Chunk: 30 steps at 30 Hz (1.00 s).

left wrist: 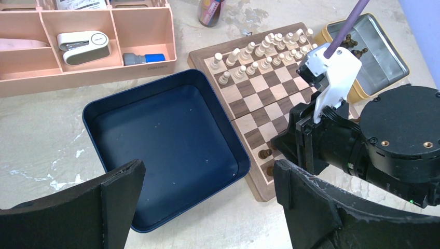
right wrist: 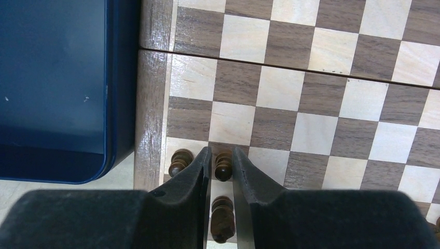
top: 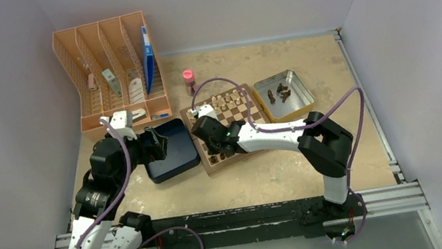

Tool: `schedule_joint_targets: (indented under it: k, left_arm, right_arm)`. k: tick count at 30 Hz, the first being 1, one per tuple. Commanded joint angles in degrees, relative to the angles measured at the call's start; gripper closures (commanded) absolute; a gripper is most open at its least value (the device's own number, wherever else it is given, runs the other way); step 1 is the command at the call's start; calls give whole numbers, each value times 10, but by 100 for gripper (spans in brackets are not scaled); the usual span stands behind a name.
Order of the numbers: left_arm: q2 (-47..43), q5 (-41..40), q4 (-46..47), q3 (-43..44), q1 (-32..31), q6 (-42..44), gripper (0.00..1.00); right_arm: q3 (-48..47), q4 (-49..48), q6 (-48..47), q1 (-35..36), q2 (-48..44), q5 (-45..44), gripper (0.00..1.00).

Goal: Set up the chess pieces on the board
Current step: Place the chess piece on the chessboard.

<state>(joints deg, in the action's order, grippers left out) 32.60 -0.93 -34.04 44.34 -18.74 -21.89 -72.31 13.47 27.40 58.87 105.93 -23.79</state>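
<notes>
Dark pawn [right wrist: 223,166] stands upright at 7 o'clock corner of board [right wrist: 321,129], at 12 o'clock between R gripper [right wrist: 222,151] tips, jaws narrowed close, pinch unclear; L gripper [left wrist: 207,171] farther, spread wide.

A beige marbled tabletop [top: 266,177] was seen carrying five things. A peach plastic desk organiser [top: 89,124] was set at its far left, with a dark blue square box [top: 172,148] in front of it. A square wooden chessboard [left wrist: 259,93] was laid just beside the box. A small pink-capped bottle [top: 189,79] was stood behind the chessboard, and a shallow rectangular metal tin [top: 299,113] to its right.
</notes>
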Motion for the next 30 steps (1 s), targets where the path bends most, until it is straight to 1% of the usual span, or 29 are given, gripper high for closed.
schedule_joint_targets:
  k: [1,9,18,25,30]
  left_arm:
    - [-6,-11,10,9,4,-3,5]
    - [-9,-12,11,10,4,-3,5]
    - [-12,-13,9,9,4,-3,5]
    - [-11,-13,10,9,4,-3,5]
    - [-9,-13,9,9,4,-3,5]
  right_arm:
    - [-18,5,-3,2,10,-3,77]
    - [-20,14,0,2,7,-7,81]
    - [-19,14,1,2,0,-8,82]
    - [-16,17,9,2,-3,-13,77]
    - [-24,23,6,2,-28,-35,74]
